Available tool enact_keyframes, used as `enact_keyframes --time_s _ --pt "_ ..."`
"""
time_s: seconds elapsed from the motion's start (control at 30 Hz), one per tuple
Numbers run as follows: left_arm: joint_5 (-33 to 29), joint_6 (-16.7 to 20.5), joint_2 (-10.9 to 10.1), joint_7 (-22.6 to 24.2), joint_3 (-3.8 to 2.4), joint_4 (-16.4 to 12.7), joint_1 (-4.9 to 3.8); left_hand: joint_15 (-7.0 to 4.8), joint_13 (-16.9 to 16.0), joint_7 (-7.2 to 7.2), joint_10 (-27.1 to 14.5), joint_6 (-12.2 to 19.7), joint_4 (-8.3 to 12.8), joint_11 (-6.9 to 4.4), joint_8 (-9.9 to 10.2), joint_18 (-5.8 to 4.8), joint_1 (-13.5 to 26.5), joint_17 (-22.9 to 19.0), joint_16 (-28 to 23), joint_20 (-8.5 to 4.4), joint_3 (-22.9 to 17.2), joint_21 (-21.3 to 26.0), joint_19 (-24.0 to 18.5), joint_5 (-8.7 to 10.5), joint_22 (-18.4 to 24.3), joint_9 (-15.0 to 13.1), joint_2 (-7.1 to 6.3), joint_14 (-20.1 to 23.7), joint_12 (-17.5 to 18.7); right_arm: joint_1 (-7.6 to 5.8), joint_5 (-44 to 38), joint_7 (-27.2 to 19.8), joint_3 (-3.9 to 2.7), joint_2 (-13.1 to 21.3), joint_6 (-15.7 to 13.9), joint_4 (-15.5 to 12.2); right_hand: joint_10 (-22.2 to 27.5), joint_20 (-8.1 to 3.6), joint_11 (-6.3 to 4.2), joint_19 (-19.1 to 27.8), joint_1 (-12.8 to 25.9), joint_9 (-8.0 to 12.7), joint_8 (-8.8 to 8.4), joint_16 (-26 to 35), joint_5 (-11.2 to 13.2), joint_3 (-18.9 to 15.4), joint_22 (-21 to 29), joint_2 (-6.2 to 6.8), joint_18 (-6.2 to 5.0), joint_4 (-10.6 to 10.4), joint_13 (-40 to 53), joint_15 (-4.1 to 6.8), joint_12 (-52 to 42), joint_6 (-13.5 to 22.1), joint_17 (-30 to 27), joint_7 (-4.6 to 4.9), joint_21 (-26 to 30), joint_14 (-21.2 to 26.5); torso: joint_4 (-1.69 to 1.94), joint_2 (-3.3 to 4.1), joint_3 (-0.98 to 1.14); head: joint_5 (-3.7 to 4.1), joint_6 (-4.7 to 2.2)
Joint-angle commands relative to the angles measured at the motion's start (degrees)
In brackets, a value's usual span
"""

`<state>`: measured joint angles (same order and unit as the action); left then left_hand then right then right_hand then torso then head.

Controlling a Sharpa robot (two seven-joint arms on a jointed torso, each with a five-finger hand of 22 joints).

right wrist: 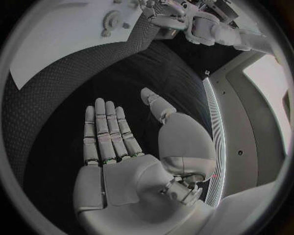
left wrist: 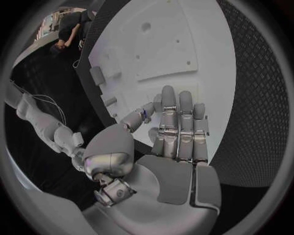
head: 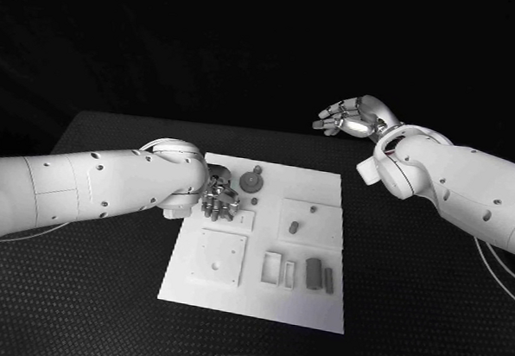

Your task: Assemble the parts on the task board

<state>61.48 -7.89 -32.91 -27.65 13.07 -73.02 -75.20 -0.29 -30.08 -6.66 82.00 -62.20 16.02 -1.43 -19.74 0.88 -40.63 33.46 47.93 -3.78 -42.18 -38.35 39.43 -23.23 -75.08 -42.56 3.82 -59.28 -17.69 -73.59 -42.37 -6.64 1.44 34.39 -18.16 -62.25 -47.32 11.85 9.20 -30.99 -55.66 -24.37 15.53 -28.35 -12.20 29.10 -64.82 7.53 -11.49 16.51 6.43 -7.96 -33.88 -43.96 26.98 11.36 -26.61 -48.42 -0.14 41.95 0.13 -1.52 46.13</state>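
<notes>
The task board (head: 319, 185) lies flat in the middle of the black table (head: 420, 292), its long sides running away from me, so both my arms can reach it. Small parts (head: 314, 271) lie in a row near the board's near right corner, and a round part with a knob (head: 252, 180) stands near the far left corner. I think they are spread out like this so I can pick them up one at a time. My left hand (head: 218, 200) hangs over the board's left side, close to the round part. Its palm faces down and its long fingers (left wrist: 181, 122) are bent, with the thumb out to the side. It holds nothing. My right hand (head: 355, 118) is lifted high past the far right corner of the board, well away from it. Its fingers (right wrist: 107, 129) are a little bent and close together, and it holds nothing. I think it is waiting for its turn.
</notes>
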Motion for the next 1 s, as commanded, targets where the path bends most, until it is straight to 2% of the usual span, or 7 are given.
enact_keyframes --time_s 0.03,0.4,0.63,1.0 --pt "-0.1 -3.2 0.4 0.4 0.56 -0.4 1.05 -0.03 -0.1 4.75 0.1 -5.0 -0.3 -0.23 -0.1 -0.88 0.0 -0.1 0.2 -1.84 0.0 0.4 -0.5 0.32 -1.0 0.0 0.28 -0.4 -0.2 -0.01 0.1 -0.3 -0.03 0.0 0.7 -0.1 -0.3 0.14 0.1 0.4 0.1 0.1 0.23 0.4 -0.2 -0.3 -0.1 -0.52 0.42 0.0 -0.1 -0.49 0.4 -0.1 -0.1 1.16 0.3 0.1 0.0 0.01 -0.02 0.09 -0.04" --pt "-0.1 -3.0 0.8 0.6 0.56 -0.4 1.35 -0.06 -0.1 4.79 0.2 -5.2 -0.5 -0.27 -0.1 -0.88 0.0 -0.1 0.3 -1.86 0.0 0.3 -0.4 0.5 -1.0 -0.1 0.37 -0.5 -0.3 -0.01 0.1 -0.3 -0.03 0.0 0.8 -0.1 -0.3 0.16 0.11 0.4 0.2 0.1 0.24 0.4 -0.2 -0.3 -0.1 -0.55 0.43 0.0 -0.2 -0.51 0.4 -0.1 -0.1 1.17 0.4 0.1 0.0 0.02 0.02 0.17 0.02" --pt "0.4 -1.7 0.7 0.8 0.55 -0.4 1.42 -0.1 -0.1 4.82 0.3 -5.2 -0.6 -0.3 0.0 -0.88 0.0 -0.2 0.4 -1.9 0.0 0.2 -0.3 0.59 -0.9 -0.2 0.65 -0.6 -0.3 -0.01 0.1 -0.3 -0.03 -0.1 0.7 -0.1 -0.3 0.16 0.11 0.4 0.2 0.2 0.25 0.4 -0.2 -0.3 -0.1 -0.55 0.43 0.0 -0.2 -0.52 0.4 -0.1 -0.1 1.16 0.4 0.1 0.03 0.01 -0.01 0.25 0.03" --pt "0.2 1.2 -1.3 1.0 0.52 -2.0 1.42 -0.12 -0.1 4.84 0.3 -5.3 -0.6 -0.31 0.0 -0.88 -0.1 -0.2 0.4 -1.91 -0.1 0.2 -0.3 0.51 -0.9 -0.3 0.65 -0.6 -0.3 -0.01 0.3 -0.4 -0.03 0.1 0.7 0.0 -0.4 0.2 0.11 0.4 0.7 0.3 0.26 0.5 -0.4 -0.4 -0.2 -0.73 0.44 -0.1 -0.4 -0.54 0.4 -0.1 -0.2 1.17 0.5 0.1 0.08 -0.04 -0.02 0.28 -0.15"
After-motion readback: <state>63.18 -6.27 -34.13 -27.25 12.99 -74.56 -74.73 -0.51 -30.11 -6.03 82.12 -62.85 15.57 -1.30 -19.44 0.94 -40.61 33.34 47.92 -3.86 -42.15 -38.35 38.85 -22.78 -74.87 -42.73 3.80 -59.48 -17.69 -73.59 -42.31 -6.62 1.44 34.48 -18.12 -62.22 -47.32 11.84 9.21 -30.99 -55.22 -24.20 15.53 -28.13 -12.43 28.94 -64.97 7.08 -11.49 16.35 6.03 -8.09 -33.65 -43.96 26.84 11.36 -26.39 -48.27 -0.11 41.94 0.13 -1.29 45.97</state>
